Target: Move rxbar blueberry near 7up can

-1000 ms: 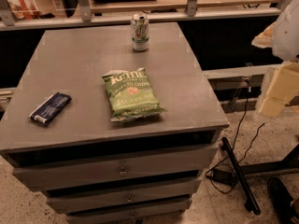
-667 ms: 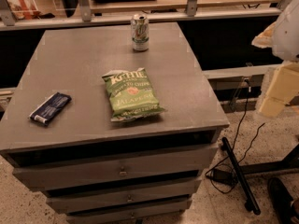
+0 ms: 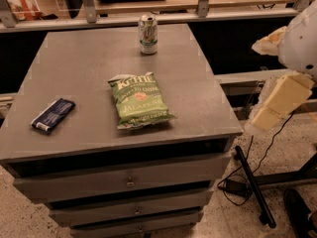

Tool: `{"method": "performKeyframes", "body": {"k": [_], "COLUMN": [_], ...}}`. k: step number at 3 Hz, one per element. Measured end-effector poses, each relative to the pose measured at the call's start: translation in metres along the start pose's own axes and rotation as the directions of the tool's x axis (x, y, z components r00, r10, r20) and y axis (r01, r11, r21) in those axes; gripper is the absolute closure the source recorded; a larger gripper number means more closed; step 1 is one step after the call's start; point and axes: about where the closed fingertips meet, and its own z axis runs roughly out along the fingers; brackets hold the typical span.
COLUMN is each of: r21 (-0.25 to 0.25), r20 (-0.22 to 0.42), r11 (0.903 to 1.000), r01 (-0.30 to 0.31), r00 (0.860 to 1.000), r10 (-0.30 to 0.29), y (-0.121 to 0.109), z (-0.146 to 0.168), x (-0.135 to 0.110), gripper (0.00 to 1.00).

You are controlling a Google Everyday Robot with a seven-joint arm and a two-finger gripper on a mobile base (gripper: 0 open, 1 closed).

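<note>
The rxbar blueberry (image 3: 53, 115), a small flat bar in a dark navy wrapper with a white end, lies near the left front edge of the grey cabinet top (image 3: 89, 63). The 7up can (image 3: 148, 34) stands upright at the back middle of the top. My gripper (image 3: 277, 105) hangs off the right side of the cabinet, beyond its right edge, below the white arm housing (image 3: 302, 38). It is far from both the bar and the can and holds nothing that I can see.
A green Kettle chip bag (image 3: 139, 100) lies flat in the middle of the top, between bar and can. The cabinet has drawers (image 3: 129, 180) in front. A railing and counter (image 3: 148, 11) run behind. Cables and a black stand leg (image 3: 252, 187) lie on the floor at the right.
</note>
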Motion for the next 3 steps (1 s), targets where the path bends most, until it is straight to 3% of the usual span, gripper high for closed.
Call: {"method": "performKeyframes", "body": {"k": [1,2,3], "r21": [0.004,-0.024,-0.082], "r20": [0.183,0.35,0.492], "r11": [0.9999,0.9997,0.9961], "r01": [-0.016,0.007,0.034], "r00": [0.983,0.937,0.871], "r10": [0.015,0.001,0.011], "y": [0.016,0.033,0.058], "z": [0.017,0.037,0.053], "x": [-0.031,-0.073,-0.121], "gripper": [0.0,0.0,0.0]}}
